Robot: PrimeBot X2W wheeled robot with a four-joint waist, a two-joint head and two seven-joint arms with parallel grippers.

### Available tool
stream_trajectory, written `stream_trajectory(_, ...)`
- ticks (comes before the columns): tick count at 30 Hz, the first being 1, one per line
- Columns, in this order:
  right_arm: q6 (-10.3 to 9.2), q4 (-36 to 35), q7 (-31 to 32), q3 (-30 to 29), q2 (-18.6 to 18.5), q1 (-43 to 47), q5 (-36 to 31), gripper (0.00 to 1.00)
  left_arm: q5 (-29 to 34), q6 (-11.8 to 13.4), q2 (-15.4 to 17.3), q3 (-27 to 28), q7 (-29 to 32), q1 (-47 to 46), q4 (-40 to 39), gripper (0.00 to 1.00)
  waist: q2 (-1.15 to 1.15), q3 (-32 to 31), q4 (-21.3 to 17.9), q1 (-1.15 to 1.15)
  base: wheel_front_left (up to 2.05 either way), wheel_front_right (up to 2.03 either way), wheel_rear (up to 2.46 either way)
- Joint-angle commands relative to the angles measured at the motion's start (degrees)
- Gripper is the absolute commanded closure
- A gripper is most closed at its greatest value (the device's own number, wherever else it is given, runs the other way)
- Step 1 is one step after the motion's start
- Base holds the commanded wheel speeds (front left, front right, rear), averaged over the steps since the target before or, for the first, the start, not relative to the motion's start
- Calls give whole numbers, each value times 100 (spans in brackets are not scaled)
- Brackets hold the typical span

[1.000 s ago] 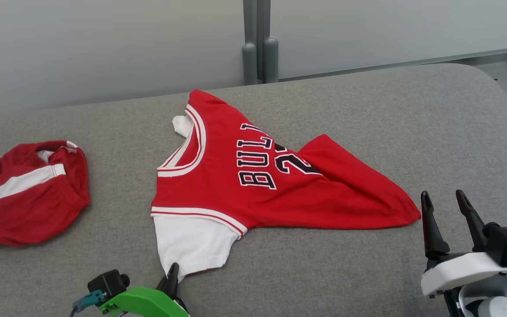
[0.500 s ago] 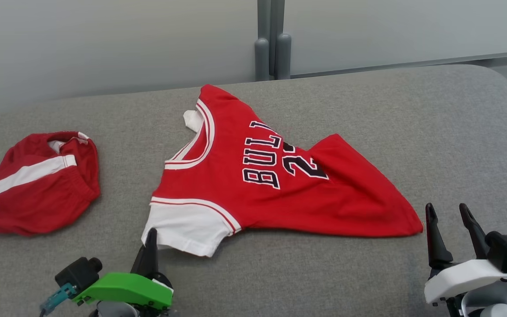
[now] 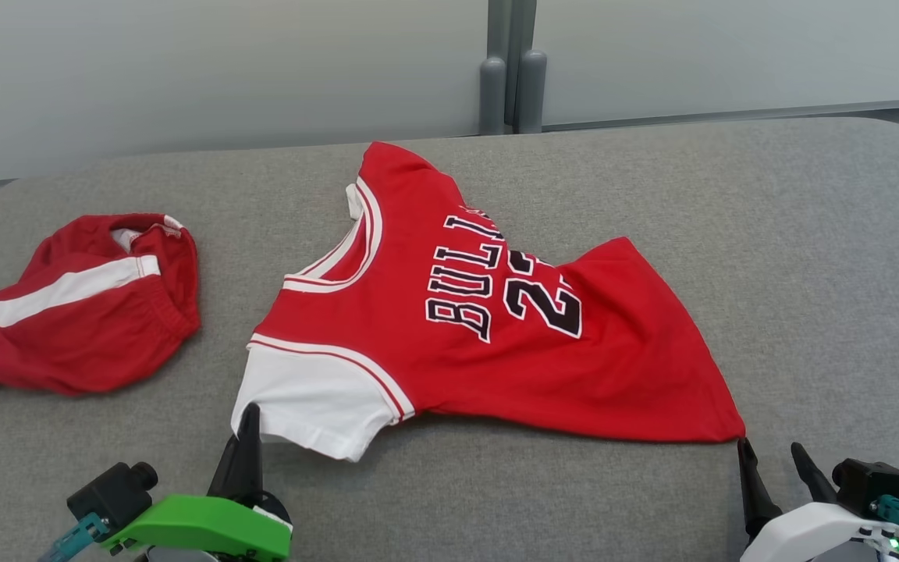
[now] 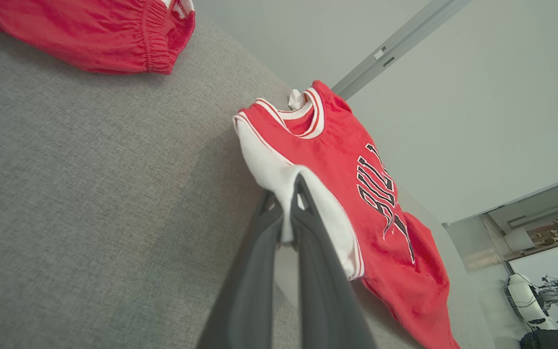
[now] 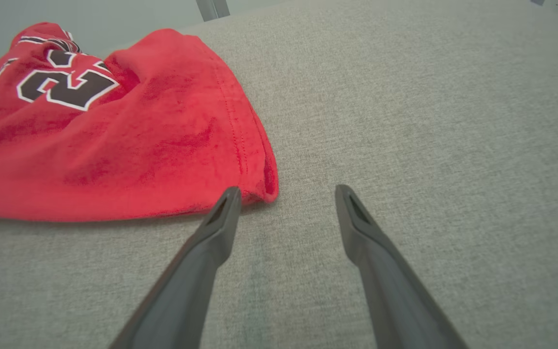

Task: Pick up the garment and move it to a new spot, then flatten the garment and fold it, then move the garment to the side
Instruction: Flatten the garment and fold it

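Jersey (image 3: 481, 328) sits on the grey padded surface (image 3: 808, 273), stretched between my two hands. Long axis runs from the white sleeve (image 3: 309, 398) at the left hand (image 4: 285, 189) across to the red hem corner (image 5: 264, 186) just off the right hand (image 5: 287, 190). Collar end is ahead of the left hand, far side; hem fans out ahead of the right.

Left hand: fingers together, clamped on the edge of the white sleeve. Wrist view shows the fabric pinched between them and looking slightly raised off the surface.

Right hand: fingers apart, holding nothing, low over the surface. Hem corner lies just ahead of its left fingertip (image 5: 228, 198), near enough that I can't tell whether they touch. Corner is left of the gap, not centred in it.

That offset is what the next move turns on, as I read it. Right hand is the nearer one to the hem and wants a small shift left and forward so the corner sits inside the gap before closing. Close from here and I'd expect to grab surface or clip one layer.

Stage, my judgement: flattening, one corner held, second not yet taken. Ridges in the body around the numbers.

Red shorts (image 3: 83, 312) lie well off to the left of the left hand, apart from the jersey; not in play.
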Motion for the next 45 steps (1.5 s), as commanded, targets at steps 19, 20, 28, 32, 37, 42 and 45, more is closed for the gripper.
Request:
stream_trajectory(19,1,1848,66,112,-7,-976,401,0,161,102,-31,-283,93,111,-35,100,62,-40,391,0,0,0,0)
stream_trajectory(20,2,1896,68,143,-4,-1000,426,0,159,102,-32,-287,89,117,-32,100,62,-42,396,0,0,0,0)
stream_trajectory(28,2,1932,-70,291,-5,-1147,507,100,126,104,-23,-294,78,148,-31,100,62,-81,360,0,0,0,0)
stream_trajectory(32,2,1552,-274,369,-17,-1240,661,100,25,22,-70,-271,46,77,-107,100,62,-102,305,0,0,0,0)
stream_trajectory(37,2,690,-353,492,-18,-1264,973,100,-213,-109,-183,-210,-28,-195,-327,100,62,-174,199,0,0,0,0)
stream_trajectory(42,2,-473,-174,501,-88,-1210,1111,100,-508,-265,-274,-107,-142,-553,-776,100,62,-301,69,0,0,0,0)
stream_trajectory(45,2,-1221,19,450,-146,-1164,1161,100,-672,-295,-312,-22,-158,-754,-1150,100,62,-382,-20,0,0,0,0)
